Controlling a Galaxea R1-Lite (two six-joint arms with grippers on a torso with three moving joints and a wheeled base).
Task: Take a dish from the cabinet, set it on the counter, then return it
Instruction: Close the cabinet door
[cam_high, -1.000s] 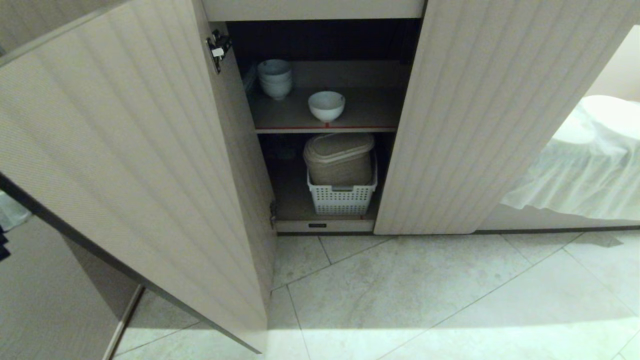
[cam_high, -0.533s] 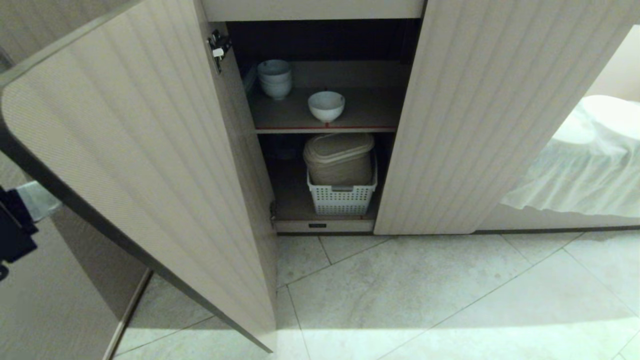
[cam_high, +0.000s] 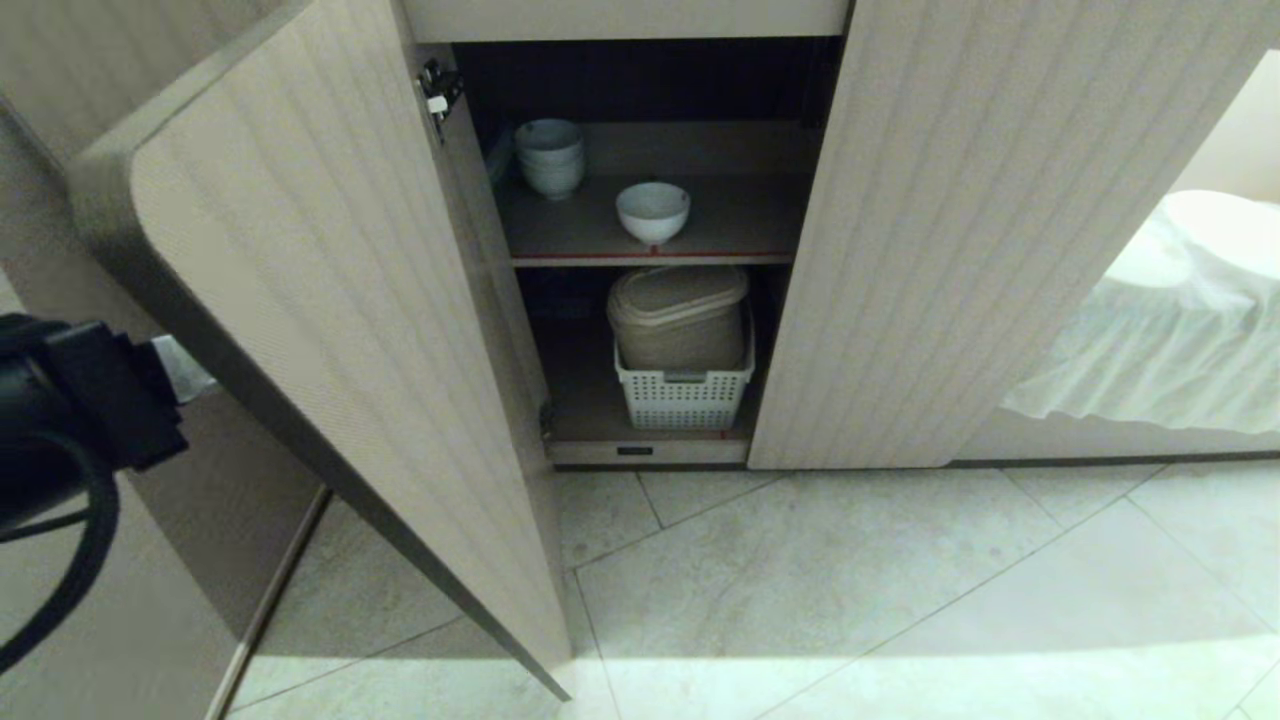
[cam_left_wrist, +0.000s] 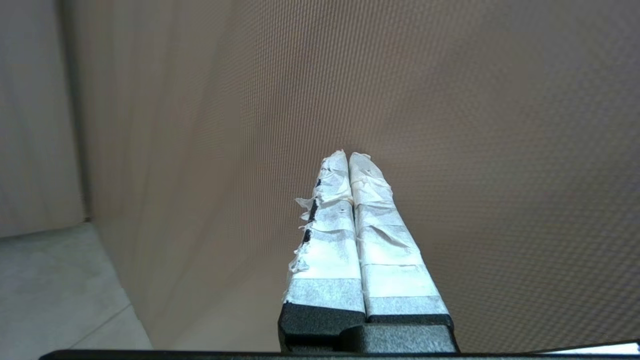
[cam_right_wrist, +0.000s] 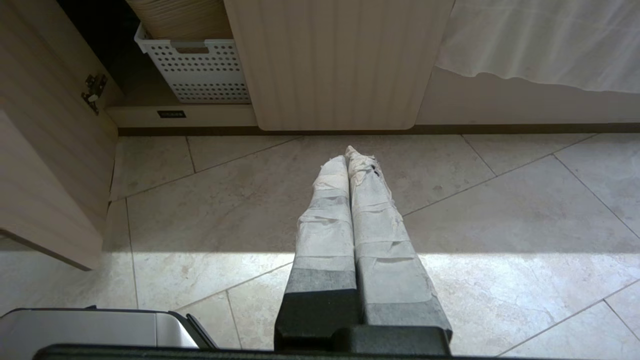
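The cabinet (cam_high: 900, 230) stands with its left door (cam_high: 330, 330) swung out over the tiled floor (cam_high: 850, 590). Inside the cabinet, on the upper shelf (cam_high: 740, 225) with the red edge, the dish (cam_high: 653, 212) sits upright near the front, apart from the stack of white bowls (cam_high: 550, 157) at the shelf's back left. Below the shelf, a white perforated basket (cam_high: 684, 395) holds a beige lidded container (cam_high: 680, 315). The left hand (cam_left_wrist: 348, 159), fingers pressed together and empty, is behind the open door with its tips close to the panel. The right hand (cam_right_wrist: 348, 154), also closed and empty, hangs over the floor before the cabinet.
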